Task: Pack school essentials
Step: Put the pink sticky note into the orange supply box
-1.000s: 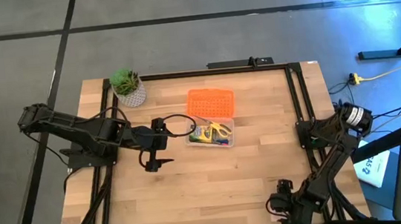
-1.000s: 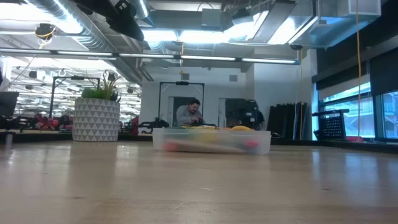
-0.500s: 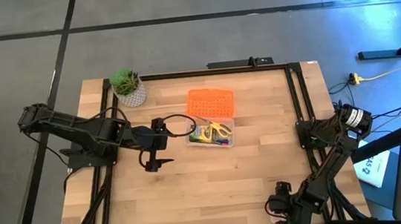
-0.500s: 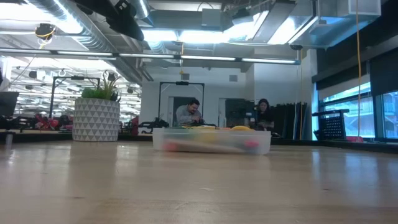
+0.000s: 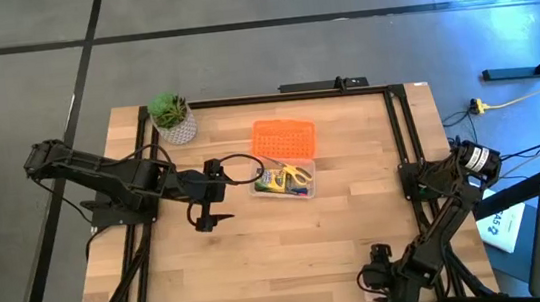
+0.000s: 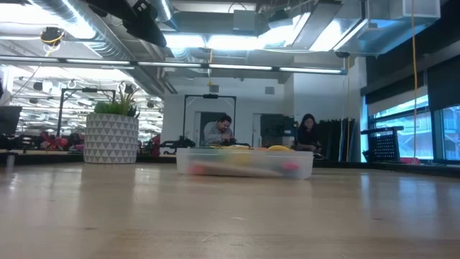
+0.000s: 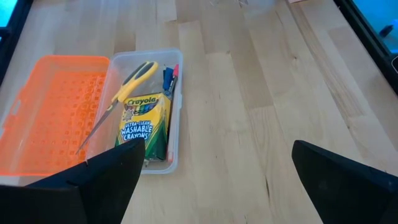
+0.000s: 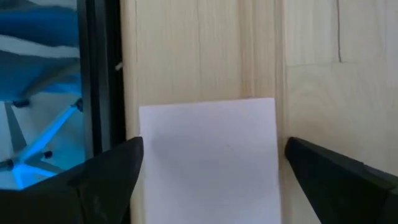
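Note:
The clear case (image 7: 144,112) sits on the table with its orange lid (image 7: 53,115) folded open on the far side. Inside lie the green-yellow crayon box (image 7: 142,127), the yellow-handled scissors (image 7: 127,87), a small blue piece (image 7: 166,78) and the red-tipped pencil (image 7: 173,84). From above, the case (image 5: 285,183) is just right of my left gripper (image 5: 205,216), which hovers open over bare wood (image 7: 217,186), a short way from the case. My right gripper (image 8: 211,180) is open and parked at the near right corner (image 5: 383,272) over a white sheet (image 8: 208,155). Pad, pen and stick are not made out.
A small green potted plant (image 5: 174,118) stands near the far left corner and shows left of the case (image 6: 244,162) in the low view. A dark frame (image 5: 404,137) runs along the table's edges. Bare wood lies near and right of the case. People stand in the room beyond.
Both arms and the case have kept still. A second person has come into view in the room behind the table.

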Action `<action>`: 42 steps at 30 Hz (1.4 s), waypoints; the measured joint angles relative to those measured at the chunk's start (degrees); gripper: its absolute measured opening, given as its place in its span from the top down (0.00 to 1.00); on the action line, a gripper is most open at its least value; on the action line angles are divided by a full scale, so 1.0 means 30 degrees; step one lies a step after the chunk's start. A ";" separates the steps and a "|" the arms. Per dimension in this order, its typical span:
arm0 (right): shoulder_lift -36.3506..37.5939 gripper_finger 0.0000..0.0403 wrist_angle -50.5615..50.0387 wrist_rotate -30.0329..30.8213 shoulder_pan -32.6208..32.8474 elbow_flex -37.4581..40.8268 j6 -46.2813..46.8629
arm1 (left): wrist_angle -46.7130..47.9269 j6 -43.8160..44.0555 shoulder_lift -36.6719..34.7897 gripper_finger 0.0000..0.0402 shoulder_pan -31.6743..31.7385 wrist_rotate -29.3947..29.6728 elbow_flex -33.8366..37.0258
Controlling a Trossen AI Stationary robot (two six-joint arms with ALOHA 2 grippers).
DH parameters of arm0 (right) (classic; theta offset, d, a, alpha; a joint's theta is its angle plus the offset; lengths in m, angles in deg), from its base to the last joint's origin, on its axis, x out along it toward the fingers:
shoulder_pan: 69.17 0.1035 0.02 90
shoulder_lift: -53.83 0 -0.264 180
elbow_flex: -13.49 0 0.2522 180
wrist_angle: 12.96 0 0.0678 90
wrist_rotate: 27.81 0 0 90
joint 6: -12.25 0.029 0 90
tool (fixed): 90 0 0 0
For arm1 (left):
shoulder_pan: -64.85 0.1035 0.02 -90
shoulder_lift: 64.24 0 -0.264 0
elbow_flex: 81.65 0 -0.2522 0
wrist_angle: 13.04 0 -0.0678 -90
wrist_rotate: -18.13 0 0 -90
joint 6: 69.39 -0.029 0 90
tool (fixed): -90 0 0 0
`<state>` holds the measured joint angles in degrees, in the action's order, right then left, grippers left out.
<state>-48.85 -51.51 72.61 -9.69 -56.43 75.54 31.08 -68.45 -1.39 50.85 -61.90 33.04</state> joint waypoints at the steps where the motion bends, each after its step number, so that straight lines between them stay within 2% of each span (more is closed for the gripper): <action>1: 0.0000 0.01 -0.0103 0.0007 0.0007 0.0000 -0.0162 | -0.0003 0.0002 0.0000 0.00 0.0002 -0.0001 0.0000; 27: 0.0072 0.01 -0.4116 0.1016 -0.0298 0.0018 -0.0791 | -0.0003 -0.0006 0.0000 0.00 -0.0005 0.0005 0.0000; 32: -0.0027 0.01 -0.4445 0.1066 -0.0300 -0.0922 -0.1100 | 0.0002 -0.0006 0.0000 0.00 -0.0001 -0.0003 0.0000; 42: -0.0029 0.01 -0.3808 -0.0333 -0.0313 -0.1552 0.0462 | -0.0003 0.0002 0.0000 0.00 0.0001 -0.0003 0.0000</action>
<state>-48.93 -62.93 71.61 -10.63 -61.09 76.93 31.07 -68.44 -1.39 50.85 -61.91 33.04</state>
